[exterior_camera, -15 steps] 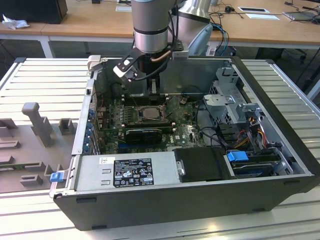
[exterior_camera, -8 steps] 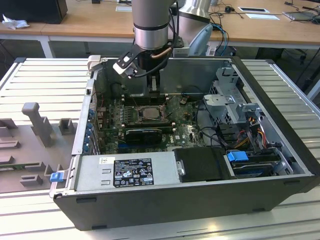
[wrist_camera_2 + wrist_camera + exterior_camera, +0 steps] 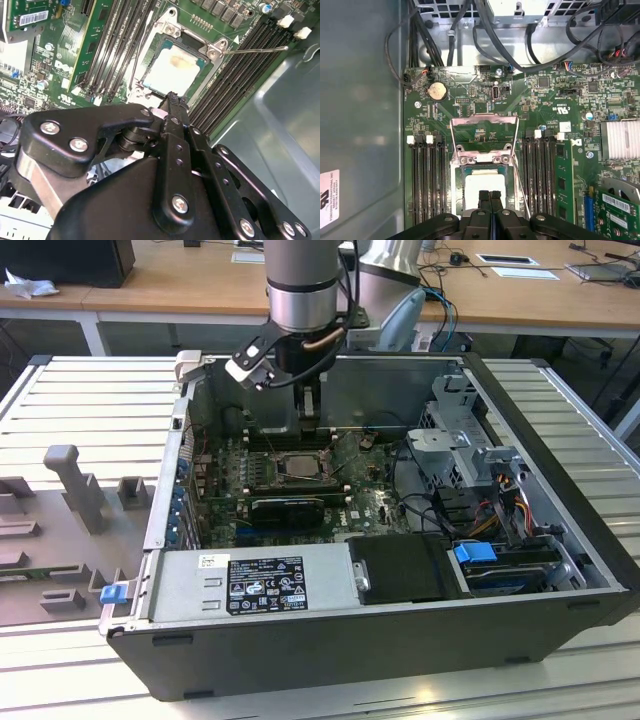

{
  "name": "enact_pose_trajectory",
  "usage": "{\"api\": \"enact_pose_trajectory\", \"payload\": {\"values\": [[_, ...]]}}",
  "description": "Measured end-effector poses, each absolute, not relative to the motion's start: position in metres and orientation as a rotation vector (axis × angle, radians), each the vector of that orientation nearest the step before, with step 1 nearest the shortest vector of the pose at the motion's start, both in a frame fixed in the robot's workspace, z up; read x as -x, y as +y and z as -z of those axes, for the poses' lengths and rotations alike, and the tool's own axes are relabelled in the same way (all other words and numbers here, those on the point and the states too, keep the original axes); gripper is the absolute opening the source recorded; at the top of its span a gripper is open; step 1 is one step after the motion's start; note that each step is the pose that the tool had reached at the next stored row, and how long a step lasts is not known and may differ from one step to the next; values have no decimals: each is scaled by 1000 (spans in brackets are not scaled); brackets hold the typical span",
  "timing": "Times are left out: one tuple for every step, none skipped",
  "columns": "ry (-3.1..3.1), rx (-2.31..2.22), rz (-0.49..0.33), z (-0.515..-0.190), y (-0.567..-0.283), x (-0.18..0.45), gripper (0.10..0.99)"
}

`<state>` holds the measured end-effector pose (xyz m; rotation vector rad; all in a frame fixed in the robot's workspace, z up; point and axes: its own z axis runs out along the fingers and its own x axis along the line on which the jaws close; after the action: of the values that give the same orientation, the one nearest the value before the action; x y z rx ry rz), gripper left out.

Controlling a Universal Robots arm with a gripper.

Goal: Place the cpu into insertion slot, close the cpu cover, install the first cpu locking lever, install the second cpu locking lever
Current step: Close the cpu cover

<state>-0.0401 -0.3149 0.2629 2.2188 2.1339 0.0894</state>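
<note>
Currently I see the open computer case (image 3: pixel 330 640) lying on its side on the ribbed metal surface (image 3: pixel 90 400). The green motherboard (image 3: pixel 470 100) covers its floor, and a grey power supply (image 3: pixel 250 580) and a black box (image 3: pixel 405 568) sit along the near wall. On the board, the insertion slot (image 3: pixel 167 29) holds the cpu (image 3: pixel 482 184), seated flat with its silver top up. The cpu cover (image 3: pixel 482 120) stands raised from its hinge, and the board shows through its window.

My arm (image 3: pixel 305 280) comes straight down into the case. The pincer (image 3: pixel 490 196) hangs over the cpu's edge, fingers pressed together with nothing between them. I cannot tell whether it touches the chip.

By count there is one cpu, one cover and two wire locking levers. One lever (image 3: pixel 255 49) sticks out over the memory slots (image 3: pixel 240 65), and the other lever (image 3: pixel 135 60) runs along the opposite side. Two banks of memory slots flank the socket.
</note>
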Motion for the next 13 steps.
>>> {"api": "enact_pose_trajectory", "payload": {"values": [[2134, -2219, -89, -264, -315, 40, 106], [2134, -2219, -89, -265, -315, 40, 106], [2134, -2219, -90, -266, -315, 40, 106], [2134, -2219, -89, -267, -315, 40, 106], [2134, -2219, -89, -267, -315, 40, 106], [2134, -2218, -89, -268, -315, 40, 106], [2134, -2219, -90, -269, -315, 39, 106], [2134, -2219, -89, -269, -315, 38, 106], [2134, -2219, -89, -270, -315, 38, 106], [2134, -2219, -89, -271, -315, 38, 106], [2134, -2219, -89, -272, -315, 38, 106], [2134, -2219, -89, -273, -315, 38, 106], [2134, -2219, -89, -274, -315, 38, 106]]}}
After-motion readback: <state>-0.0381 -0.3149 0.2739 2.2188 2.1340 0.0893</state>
